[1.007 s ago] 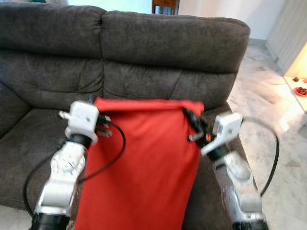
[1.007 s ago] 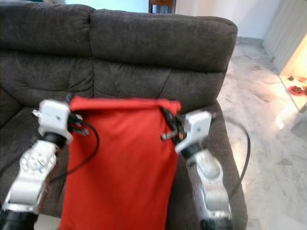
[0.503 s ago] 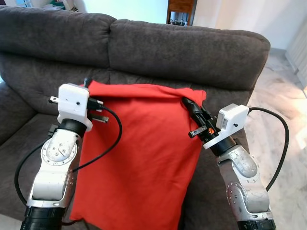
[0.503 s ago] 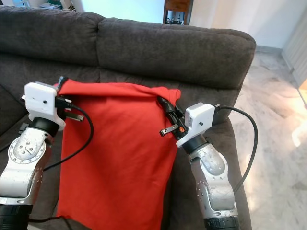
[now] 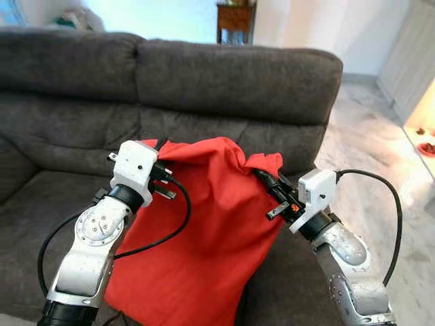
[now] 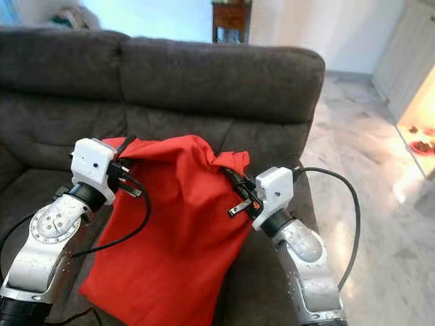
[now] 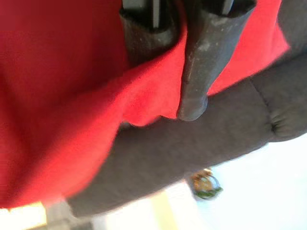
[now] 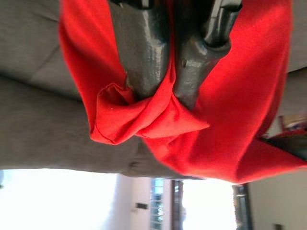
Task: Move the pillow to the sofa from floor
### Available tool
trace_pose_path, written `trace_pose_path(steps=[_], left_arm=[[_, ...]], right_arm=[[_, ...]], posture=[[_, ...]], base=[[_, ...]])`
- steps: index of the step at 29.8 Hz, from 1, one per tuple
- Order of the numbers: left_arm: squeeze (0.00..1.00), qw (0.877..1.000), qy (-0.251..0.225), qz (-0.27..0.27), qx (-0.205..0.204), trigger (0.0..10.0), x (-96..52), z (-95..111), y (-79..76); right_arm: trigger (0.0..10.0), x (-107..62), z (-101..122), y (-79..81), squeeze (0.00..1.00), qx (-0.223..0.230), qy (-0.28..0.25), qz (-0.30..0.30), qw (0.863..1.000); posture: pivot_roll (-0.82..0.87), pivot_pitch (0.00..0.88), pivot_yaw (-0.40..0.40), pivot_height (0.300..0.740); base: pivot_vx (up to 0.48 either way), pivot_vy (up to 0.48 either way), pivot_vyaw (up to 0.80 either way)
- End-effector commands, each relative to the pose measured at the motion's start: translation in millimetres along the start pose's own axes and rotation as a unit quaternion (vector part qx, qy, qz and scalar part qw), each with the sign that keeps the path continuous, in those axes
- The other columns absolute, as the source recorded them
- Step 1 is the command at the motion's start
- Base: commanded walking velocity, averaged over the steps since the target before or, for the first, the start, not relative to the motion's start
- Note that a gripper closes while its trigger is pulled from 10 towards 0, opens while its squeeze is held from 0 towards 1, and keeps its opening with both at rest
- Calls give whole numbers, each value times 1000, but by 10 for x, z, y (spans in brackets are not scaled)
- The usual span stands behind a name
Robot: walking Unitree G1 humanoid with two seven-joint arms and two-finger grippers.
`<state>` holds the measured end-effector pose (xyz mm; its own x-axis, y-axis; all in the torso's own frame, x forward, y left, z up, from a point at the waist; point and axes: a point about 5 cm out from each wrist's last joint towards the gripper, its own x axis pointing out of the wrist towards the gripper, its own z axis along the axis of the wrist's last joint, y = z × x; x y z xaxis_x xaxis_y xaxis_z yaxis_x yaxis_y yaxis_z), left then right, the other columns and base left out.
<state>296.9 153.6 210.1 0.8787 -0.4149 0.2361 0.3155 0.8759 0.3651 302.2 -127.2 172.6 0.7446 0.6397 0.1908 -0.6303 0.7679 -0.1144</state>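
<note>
A red pillow point(image 5: 207, 231) hangs in front of the dark grey sofa point(image 5: 224, 75), over its right seat cushion. My left gripper point(image 5: 162, 148) is shut on the pillow's upper left corner, and the fabric point(image 7: 144, 96) is pinched between its black fingers. My right gripper point(image 5: 262, 178) is shut on the upper right corner, where the cloth point(image 8: 144, 120) bunches around its fingertips. The top edge of the pillow sags and folds between the two grippers. Its lower end drops below the seat's front edge.
The sofa's backrest point(image 6: 217, 68) rises right behind the pillow. Pale marble floor point(image 5: 380, 156) runs to the right of the sofa's arm. A wooden piece of furniture point(image 5: 234, 13) stands behind the sofa. Black cables point(image 5: 391, 224) loop off both wrists.
The two grippers have come closer together, so the pillow's top edge has slackened and crumpled. The camera view has shifted too.
</note>
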Motion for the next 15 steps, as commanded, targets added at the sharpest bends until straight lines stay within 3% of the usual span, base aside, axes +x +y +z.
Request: trace_pose_path(steps=[1,5,9,11,15], left_arm=[[0,999,-1,-40,-6,10000,13,23,-117],[0,999,-3,-46,0,10000,25,30,-166],[0,999,-33,-9,-10,10000,94,145,-52],[0,998,-50,17,-18,10000,114,211,47],[0,998,-54,23,-31,10000,112,242,95]], right_arm=[[10000,11,-14,62,0,-7,4,22,1000],[10000,-11,-15,-6,0,-17,5,0,1000],[10000,15,158,-271,0,-55,-23,-83,995],[10000,65,349,-438,0,-74,-57,-129,987],[10000,120,505,-511,0,-89,-82,-139,983]], posture=[[17,76,9,740],[15,74,10,740],[9,74,10,740],[6,76,12,740],[11,76,11,740]], base=[[0,0,0],[0,0,0],[0,0,0],[0,0,0],[0,0,0]])
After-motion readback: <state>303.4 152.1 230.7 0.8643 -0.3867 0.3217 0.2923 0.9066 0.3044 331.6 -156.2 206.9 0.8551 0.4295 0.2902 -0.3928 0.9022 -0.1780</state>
